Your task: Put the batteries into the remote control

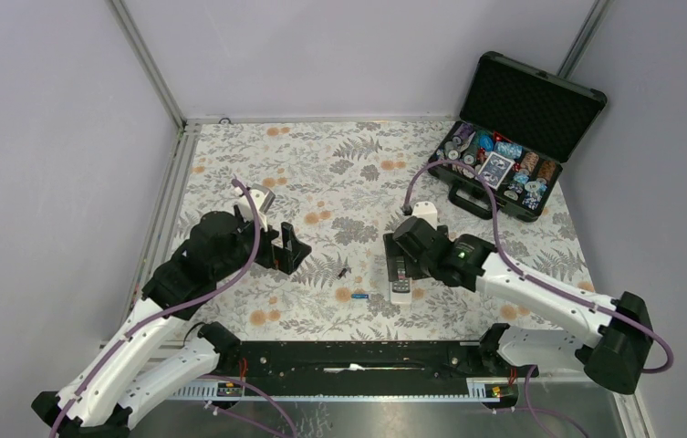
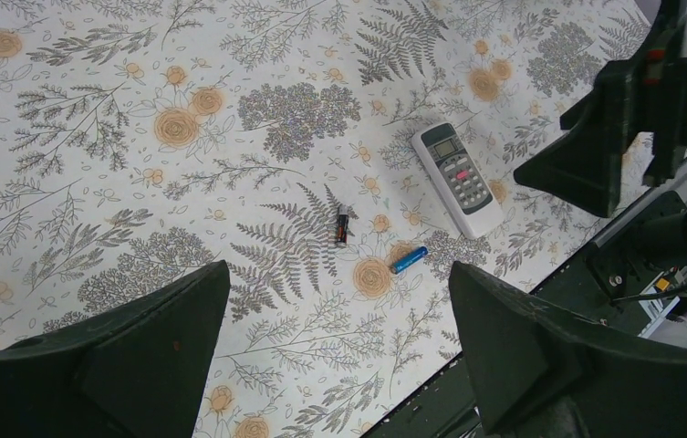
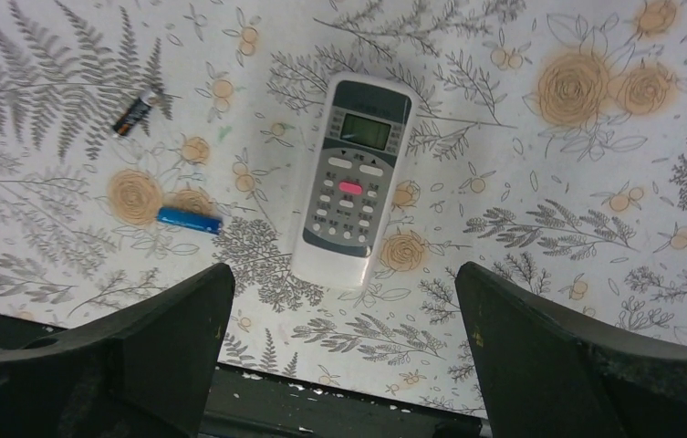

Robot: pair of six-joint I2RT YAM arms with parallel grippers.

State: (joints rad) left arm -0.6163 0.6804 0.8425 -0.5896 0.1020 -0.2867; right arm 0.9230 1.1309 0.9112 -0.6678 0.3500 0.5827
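Note:
The white remote control lies face up on the floral cloth, screen and buttons showing; it also shows in the right wrist view and the left wrist view. A bright blue battery lies just left of it, also in the wrist views. A second, dark battery lies a little further left. My right gripper hovers open over the remote's far end. My left gripper is open and empty, left of the batteries.
An open black hard case with poker chips and cards stands at the back right. The black base rail runs along the table's near edge. Grey walls enclose the table.

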